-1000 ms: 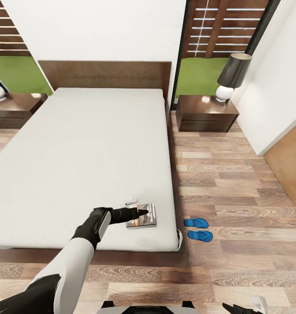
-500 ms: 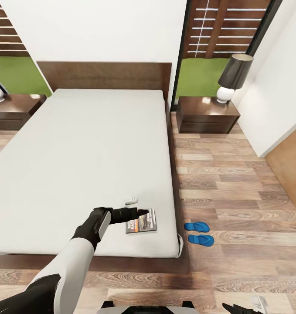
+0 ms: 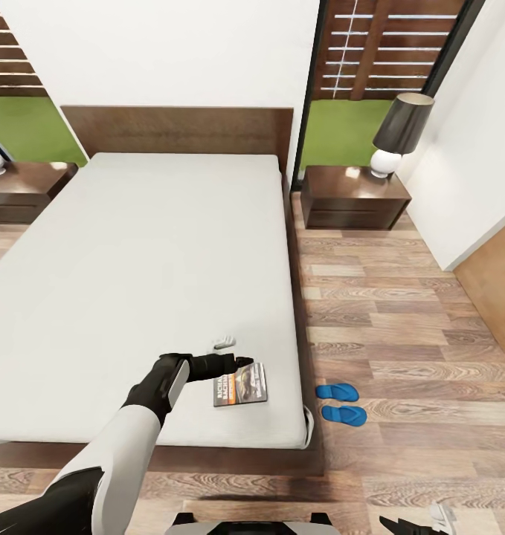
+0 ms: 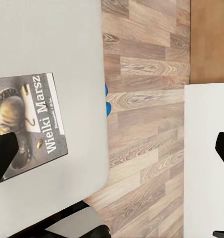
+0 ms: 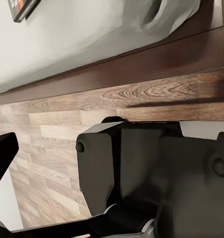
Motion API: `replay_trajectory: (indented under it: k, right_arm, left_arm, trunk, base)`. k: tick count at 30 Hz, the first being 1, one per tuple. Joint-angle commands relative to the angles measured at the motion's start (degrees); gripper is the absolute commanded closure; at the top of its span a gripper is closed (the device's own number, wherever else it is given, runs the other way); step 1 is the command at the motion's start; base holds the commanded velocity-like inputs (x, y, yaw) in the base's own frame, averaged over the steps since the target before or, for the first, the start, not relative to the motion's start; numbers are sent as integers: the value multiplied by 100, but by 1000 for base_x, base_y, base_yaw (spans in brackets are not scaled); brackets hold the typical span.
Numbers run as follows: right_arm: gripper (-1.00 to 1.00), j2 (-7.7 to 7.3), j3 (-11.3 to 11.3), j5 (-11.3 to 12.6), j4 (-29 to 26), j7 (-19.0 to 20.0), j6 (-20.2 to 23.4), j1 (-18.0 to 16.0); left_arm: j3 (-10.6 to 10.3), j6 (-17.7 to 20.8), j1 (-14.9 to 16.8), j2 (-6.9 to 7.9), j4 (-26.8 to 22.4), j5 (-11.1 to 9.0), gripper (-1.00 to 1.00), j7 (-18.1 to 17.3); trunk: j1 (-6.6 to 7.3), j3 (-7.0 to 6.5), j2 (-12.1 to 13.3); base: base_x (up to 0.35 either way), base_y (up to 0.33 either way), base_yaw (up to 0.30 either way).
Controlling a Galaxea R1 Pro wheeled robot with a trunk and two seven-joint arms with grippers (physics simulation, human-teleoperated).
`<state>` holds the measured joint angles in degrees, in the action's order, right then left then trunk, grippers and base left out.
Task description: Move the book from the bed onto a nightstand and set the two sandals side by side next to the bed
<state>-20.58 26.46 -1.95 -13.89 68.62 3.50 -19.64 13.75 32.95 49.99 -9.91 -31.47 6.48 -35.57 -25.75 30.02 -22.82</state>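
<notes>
- Closest in: the left gripper [image 3: 241, 362], black fingers [image 4: 4, 148] spread wide apart with nothing between them, hovering right over the far edge of the book [image 3: 241, 384].
- The right gripper [image 5: 112, 148] is down low by the robot's own dark base; its two finger tips sit at opposite edges of the wrist view, so it's open and empty.
- The book is a thin flat paperback lying face up near the foot corner of the bed [image 3: 148, 245]. Greyish cover picture, an orange band down one side, and white lettering you can actually read from the left wrist: "Wielki Marsz".
- Little whitish thing [image 3: 224, 342] just beyond it is part of the left gripper.
- The mattress is plain smooth light grey, on a dark wood frame.
- The two sandals [image 3: 340, 403], bright blue flip-flops, lie side by side on the wood-plank floor [image 3: 401, 319] right next to the bed.
- Far end: glossy dark-brown nightstand [image 3: 354, 197] with a black-shaded lamp [image 3: 399, 134] on it.
</notes>
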Motion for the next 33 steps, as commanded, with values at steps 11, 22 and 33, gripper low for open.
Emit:
replay_trajectory:
  k: [11,22,33]
  right_arm:
    - [-100,1,35,-24,0,27,37,-4]
    - [-100,1,35,-25,0,23,30,-4]
    - [-100,1,35,-25,0,4,28,-2]
  left_arm:
    - [48,40,3,-9,-8,-163,-100,-48]
    - [63,-230,2,-9,-65,-473,-100,-8]
    - [40,-1015,2,-9,-71,-481,-100,317]
  trunk:
    - [-91,80,-170]
    - [-179,152,-330]
    - [-179,152,-330]
  base:
    - [0,0,0]
    - [0,0,0]
    - [0,0,0]
